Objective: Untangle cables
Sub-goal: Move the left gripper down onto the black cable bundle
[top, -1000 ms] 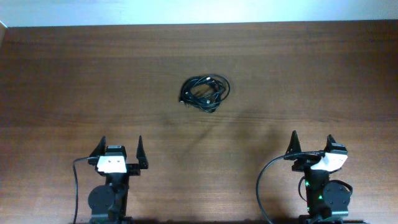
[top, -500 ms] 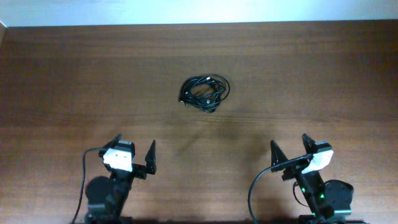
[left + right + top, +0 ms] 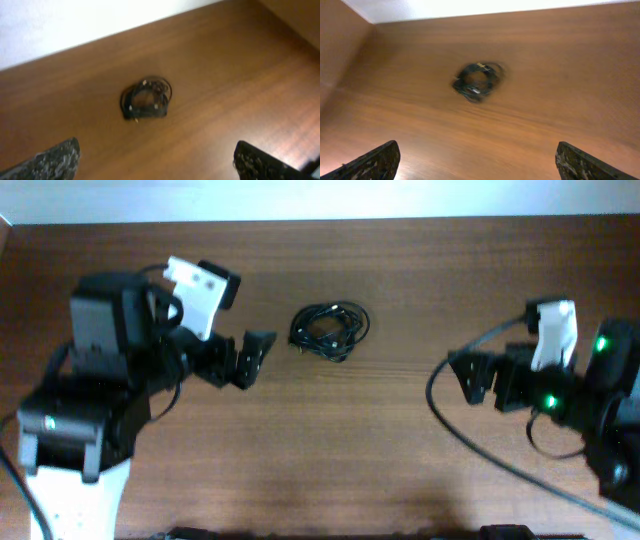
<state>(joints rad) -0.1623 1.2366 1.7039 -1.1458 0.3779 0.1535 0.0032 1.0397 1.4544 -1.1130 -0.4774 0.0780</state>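
The cables (image 3: 329, 329) lie as a small coiled black bundle with small plug ends on the wooden table, at the back middle. They also show in the left wrist view (image 3: 145, 98) and in the right wrist view (image 3: 477, 82). My left gripper (image 3: 248, 358) is open and empty, raised above the table just left of the bundle. My right gripper (image 3: 485, 378) is open and empty, raised well to the right of the bundle. In both wrist views the fingertips sit wide apart at the bottom corners with bare table between them.
The brown wooden table (image 3: 400, 470) spreads all around the bundle. A pale wall runs along its back edge (image 3: 320, 218). A thick black arm wire (image 3: 470, 442) loops under the right arm.
Both arms have lifted from their rest poses at the front edge and swung forward toward the bundle. The cables have not moved.
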